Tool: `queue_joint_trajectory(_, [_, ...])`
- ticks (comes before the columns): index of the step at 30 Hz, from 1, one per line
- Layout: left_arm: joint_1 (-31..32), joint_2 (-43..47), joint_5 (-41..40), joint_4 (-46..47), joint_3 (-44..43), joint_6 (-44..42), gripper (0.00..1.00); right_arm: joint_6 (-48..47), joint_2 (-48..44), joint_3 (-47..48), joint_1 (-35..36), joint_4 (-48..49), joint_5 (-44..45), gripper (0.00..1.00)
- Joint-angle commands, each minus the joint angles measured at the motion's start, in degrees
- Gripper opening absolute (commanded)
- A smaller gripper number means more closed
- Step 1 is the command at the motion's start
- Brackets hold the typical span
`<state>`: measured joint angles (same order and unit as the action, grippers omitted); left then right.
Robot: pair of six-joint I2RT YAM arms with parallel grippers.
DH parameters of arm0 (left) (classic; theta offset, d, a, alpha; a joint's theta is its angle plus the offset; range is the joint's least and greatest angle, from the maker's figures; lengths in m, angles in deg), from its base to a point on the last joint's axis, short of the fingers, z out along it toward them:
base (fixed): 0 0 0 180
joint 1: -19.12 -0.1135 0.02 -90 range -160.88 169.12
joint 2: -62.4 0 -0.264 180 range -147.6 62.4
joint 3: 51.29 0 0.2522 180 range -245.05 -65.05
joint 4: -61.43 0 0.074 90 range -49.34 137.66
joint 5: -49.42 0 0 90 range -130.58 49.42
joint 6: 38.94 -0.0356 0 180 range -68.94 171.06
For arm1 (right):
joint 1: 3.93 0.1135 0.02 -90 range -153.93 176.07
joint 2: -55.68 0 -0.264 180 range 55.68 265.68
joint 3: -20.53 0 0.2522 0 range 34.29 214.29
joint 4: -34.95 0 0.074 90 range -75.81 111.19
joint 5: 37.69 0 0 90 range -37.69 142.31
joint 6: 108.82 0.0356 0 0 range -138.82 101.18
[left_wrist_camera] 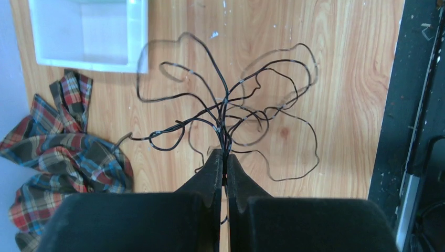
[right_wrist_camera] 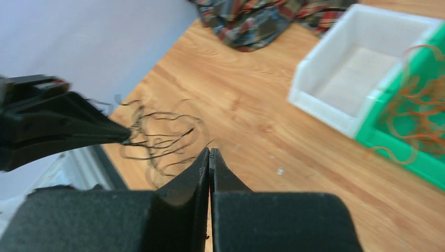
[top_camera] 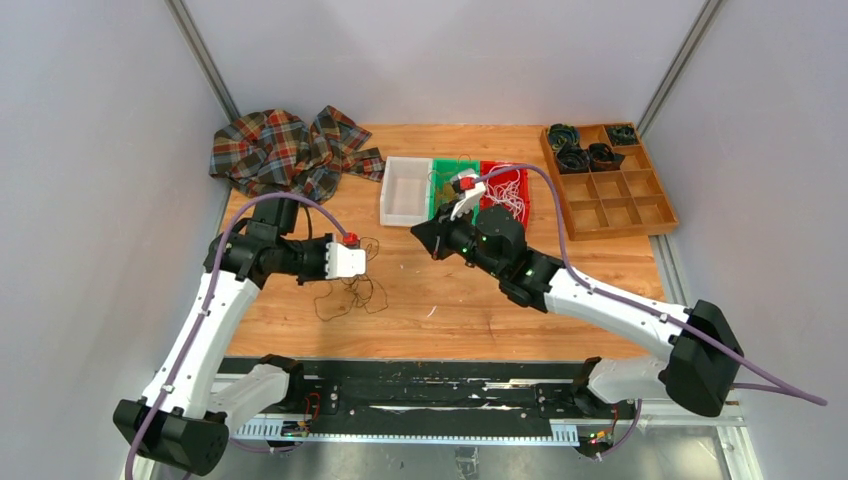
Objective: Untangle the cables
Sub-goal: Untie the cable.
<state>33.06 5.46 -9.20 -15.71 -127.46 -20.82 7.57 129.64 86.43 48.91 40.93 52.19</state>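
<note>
The left gripper (left_wrist_camera: 224, 160) is found with its fingers pressed together on a bunch of black cables (left_wrist_camera: 246, 105), clamped where the strands converge. The free loops are seen fanning out from the fingertips over the wooden table (left_wrist_camera: 341, 79), left of centre; whether they rest on it cannot be told. The right gripper (right_wrist_camera: 210, 153) is observed with its fingers fully together and nothing between them, poised near the tangle but apart from it. Copper-orange cables (right_wrist_camera: 414, 121) are contained in the green bin (right_wrist_camera: 399, 152), and white cables (top_camera: 510, 192) in the red bin (top_camera: 488, 170). The white bin (top_camera: 403, 195) is placed just beside the green one. A plaid cloth (top_camera: 285, 150) is noted at the far left corner.
</note>
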Motion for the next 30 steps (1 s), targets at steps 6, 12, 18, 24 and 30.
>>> queue_joint_trajectory(6, [0.06,2.6,-12.7,-1.36,2.42,-5.59,0.01,-8.73,-8.69,0.11,-5.69,-12.41,17.25,0.01])
queue_joint_trajectory(12, [-1.28,1.27,-8.96,-0.48,0.81,-2.78,0.01,-6.71,-12.17,-1.06,-11.8,-10.14,4.58,0.03])
queue_joint_trajectory(18, [-1.29,2.02,3.42,-0.43,-1.88,-0.7,0.0,5.39,-3.7,-2.08,-6.42,0.92,-6.26,0.54])
queue_joint_trajectory(24, [-1.2,4.04,4.91,-0.43,-1.64,-2.76,0.01,16.05,6.23,-2.08,-2.05,16.86,-13.82,0.62])
queue_joint_trajectory(30, [-1.21,5.03,4.57,-0.49,-1.55,-3.83,0.01,20.65,14.62,3.01,-0.18,20.5,-18.1,0.62])
